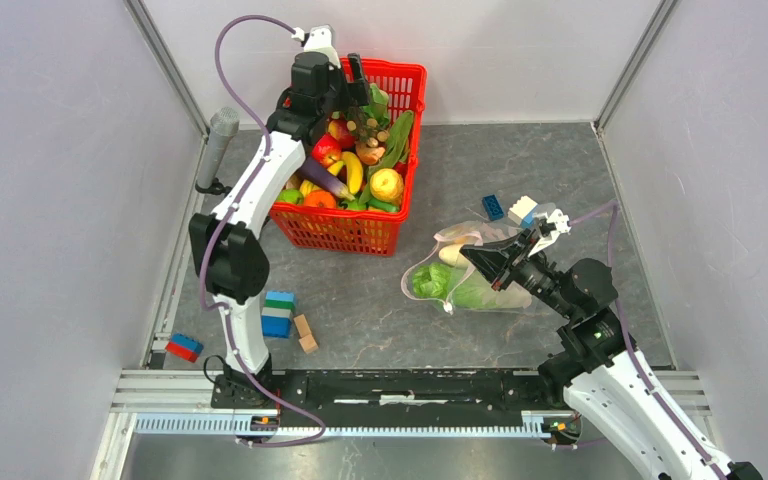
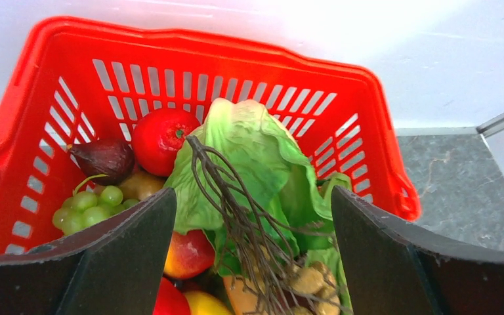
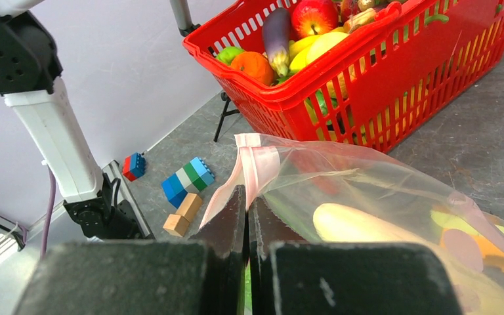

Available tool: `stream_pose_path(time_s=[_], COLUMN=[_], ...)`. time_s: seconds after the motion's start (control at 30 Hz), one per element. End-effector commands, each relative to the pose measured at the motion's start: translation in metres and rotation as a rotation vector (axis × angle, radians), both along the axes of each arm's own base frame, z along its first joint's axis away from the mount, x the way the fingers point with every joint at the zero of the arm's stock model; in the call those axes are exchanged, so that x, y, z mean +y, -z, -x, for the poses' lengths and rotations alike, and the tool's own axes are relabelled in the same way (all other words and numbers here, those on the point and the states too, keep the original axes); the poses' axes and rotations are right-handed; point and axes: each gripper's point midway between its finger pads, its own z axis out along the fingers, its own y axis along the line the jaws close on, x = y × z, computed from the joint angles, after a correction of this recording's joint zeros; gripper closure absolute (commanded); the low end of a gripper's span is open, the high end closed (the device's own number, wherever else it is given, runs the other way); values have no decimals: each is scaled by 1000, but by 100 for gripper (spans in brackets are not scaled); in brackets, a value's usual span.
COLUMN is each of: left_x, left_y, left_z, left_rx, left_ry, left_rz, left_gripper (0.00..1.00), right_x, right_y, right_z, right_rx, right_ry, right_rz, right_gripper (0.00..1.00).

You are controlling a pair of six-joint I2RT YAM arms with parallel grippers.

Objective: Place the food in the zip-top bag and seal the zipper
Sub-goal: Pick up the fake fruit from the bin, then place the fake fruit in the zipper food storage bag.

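The red basket [image 1: 345,235] holds the food: eggplant [image 3: 275,29], a red fruit [image 2: 163,136], grapes [image 2: 85,207], leafy greens [image 2: 249,147]. My left gripper [image 2: 252,210] hangs open over the basket's far end. Its fingers [image 2: 125,262] straddle the greens and a brown twiggy stem, gripping nothing. The clear zip-top bag [image 1: 460,285] lies right of the basket with green cabbage [image 1: 435,280] and a white radish [image 3: 354,226] inside. My right gripper [image 3: 247,197] is shut on the pink zipper [image 3: 257,164] strip at the bag's mouth, holding it raised.
Building blocks lie about: a blue-green stack [image 1: 278,313], wooden ones [image 1: 305,333] and a red-blue one [image 1: 184,347] near the left arm's base, a blue one [image 1: 493,207] and a white one [image 1: 522,210] behind the bag. A grey post [image 1: 218,145] stands left of the basket.
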Motion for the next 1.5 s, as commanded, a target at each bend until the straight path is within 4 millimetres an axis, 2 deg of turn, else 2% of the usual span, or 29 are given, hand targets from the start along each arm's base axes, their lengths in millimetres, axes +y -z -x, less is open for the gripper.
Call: stream_pose_path(time_s=[0.0,0.1,0.23,0.4,0.5,0.6,0.67,0.77,0.93,1.1,1.2,1.33,1.47], left_x=[-7,-3,-1,4,1,1,1,-3,-5,-15,-25,-45,-68], left_y=[1,13,20,-11,-29,-43,-48,-66,-89,-115,-119,-121,-111], left_z=[-15,-26,-27,-6,13,31,43,61,105,169,211,260,304], left_rx=[9,33,60,-24,-79,-123,-132,-193,-282,-370,-402,-443,-470], left_ry=[21,13,40,57,106,132,150,204,280,434,533,642,712], left_rz=[30,36,71,101,133,161,173,211,296,412,485,496,508], left_gripper=[8,9,27,60,74,76,80,86,91,94,95,95,95], right_x=[2,2,2,2,2,1,1,1,0,0,-1,-3,-4], right_y=[-14,-13,-13,-12,-12,-12,-13,-13,-15,-20,-21,-22,-27], right_z=[1,1,1,1,2,2,3,4,5,5,2,-2,-5], right_rx=[-52,-50,-52,-48,-48,-50,-49,-51,-52,-56,-45,-13,2], right_ry=[-10,-14,-13,-14,-13,-11,-13,-13,-10,-13,10,34,49], right_rz=[-31,-27,-28,-26,-25,-28,-28,-27,-31,-51,-86,-135,-193], right_gripper=[100,100,100,100,100,100,100,100,100,100,100,100,100])
